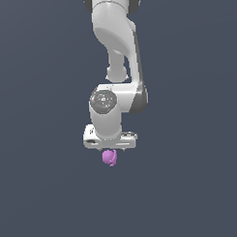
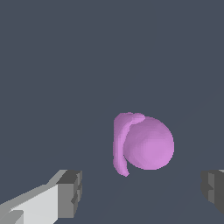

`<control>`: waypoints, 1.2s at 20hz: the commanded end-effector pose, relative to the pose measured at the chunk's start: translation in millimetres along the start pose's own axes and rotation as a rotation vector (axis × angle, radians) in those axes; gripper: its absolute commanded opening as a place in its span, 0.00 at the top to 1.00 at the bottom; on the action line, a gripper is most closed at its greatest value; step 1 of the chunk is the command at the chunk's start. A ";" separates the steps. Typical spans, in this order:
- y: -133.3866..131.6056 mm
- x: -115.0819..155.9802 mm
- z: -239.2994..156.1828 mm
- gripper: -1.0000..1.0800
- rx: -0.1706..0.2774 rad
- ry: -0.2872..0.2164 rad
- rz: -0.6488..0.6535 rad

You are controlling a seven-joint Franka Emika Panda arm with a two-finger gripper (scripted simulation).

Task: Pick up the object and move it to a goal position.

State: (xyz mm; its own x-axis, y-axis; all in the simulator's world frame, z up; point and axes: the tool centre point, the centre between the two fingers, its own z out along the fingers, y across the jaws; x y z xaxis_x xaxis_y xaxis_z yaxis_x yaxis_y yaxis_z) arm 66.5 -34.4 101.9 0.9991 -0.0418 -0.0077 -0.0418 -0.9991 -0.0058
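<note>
The arm hangs straight down over the plain grey table [image 1: 41,200], with the gripper [image 1: 110,149] directly above the object [image 1: 109,158], a small pink-purple blob. In the exterior view the blob shows just under the gripper body, overlapping its lower edge.

In the wrist view the fingers [image 2: 70,192] stand spread wide apart, released, with nothing between the pads. The object [image 2: 144,144] lies in the gap, about midway between the two fingers and touching neither. It is a rounded lump with a thin curved flap along one side.

Judgement: the step in hand is the approach before the grasp; the object appears to rest on the table, not yet lifted. The next move calls for keeping the gap centred on the lump, lowering until the pads flank it, then closing. No goal marker is visible.
</note>
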 end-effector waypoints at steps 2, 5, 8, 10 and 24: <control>8.2 8.5 7.1 0.04 -0.003 0.005 0.008; 12.1 12.1 10.7 0.04 -0.005 0.007 0.012; 13.4 13.2 11.9 0.04 -0.006 0.008 0.013; 13.1 12.2 11.9 0.04 -0.006 0.006 0.013; 13.9 12.6 62.5 0.04 -0.006 0.008 0.014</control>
State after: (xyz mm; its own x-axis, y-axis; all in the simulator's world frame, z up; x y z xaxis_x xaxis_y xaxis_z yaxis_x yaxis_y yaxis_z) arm 77.2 -48.3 41.7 0.9985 -0.0553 -0.0021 -0.0553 -0.9985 0.0000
